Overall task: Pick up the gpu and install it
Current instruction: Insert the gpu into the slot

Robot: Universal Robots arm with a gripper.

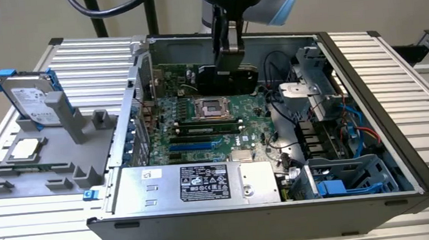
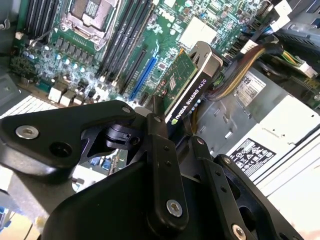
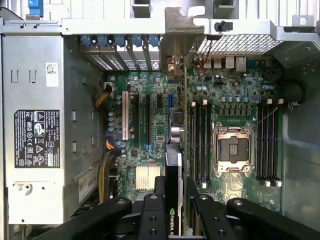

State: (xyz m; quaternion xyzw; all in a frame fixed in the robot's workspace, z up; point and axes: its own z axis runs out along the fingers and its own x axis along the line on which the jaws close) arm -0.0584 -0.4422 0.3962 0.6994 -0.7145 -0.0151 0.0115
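One arm under review. In the exterior view, the gripper (image 1: 229,59) reaches down into the open case (image 1: 244,225), clenched on the gpu (image 1: 227,80), which hangs above the motherboard (image 1: 200,129). The hard drive (image 1: 36,101) stands outside the case, well apart from the motherboard.

In the second wrist view, the fingers (image 2: 161,150) pinch the gpu (image 2: 186,82) (green board and black cover both visible) over the motherboard (image 2: 85,60), near its blue slot (image 2: 146,75). Contact with any slot cannot be told.

In the first wrist view, the gpu (image 3: 173,170) appears edge-on above the motherboard (image 3: 235,95), and the power supply (image 3: 35,135) sits beside the motherboard.
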